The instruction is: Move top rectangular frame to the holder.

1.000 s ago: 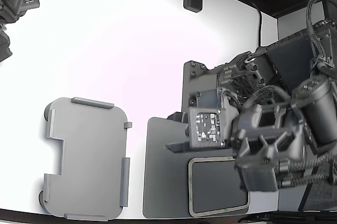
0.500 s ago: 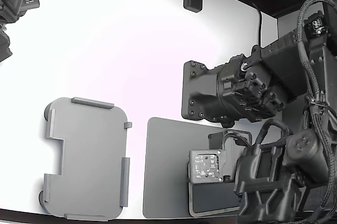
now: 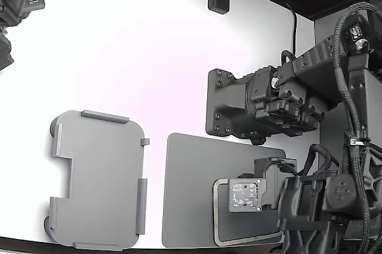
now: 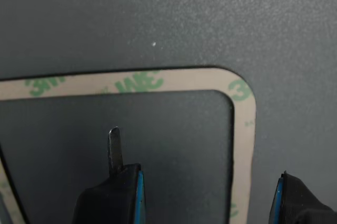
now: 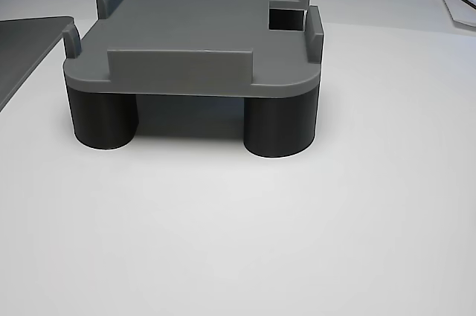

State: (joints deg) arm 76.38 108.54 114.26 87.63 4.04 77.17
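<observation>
Gripper [image 4: 208, 197] is hanging wide-jawed over frame [image 4: 243, 129], one finger inside its outline, one outside. Frame is lying flat on dark mat [image 3: 191, 194], beside the holder [image 3: 98, 176].

White table [image 3: 149, 45] (holder [image 3: 98, 179], mat [image 3: 191, 194])

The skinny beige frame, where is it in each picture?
Exterior view: the frame lies on the dark mat, low and right, partly under the arm.
Wrist view: its rounded corner fills the middle, above the pincer.
Other view: not in it.
Shared landmark: the dark mat.
</observation>
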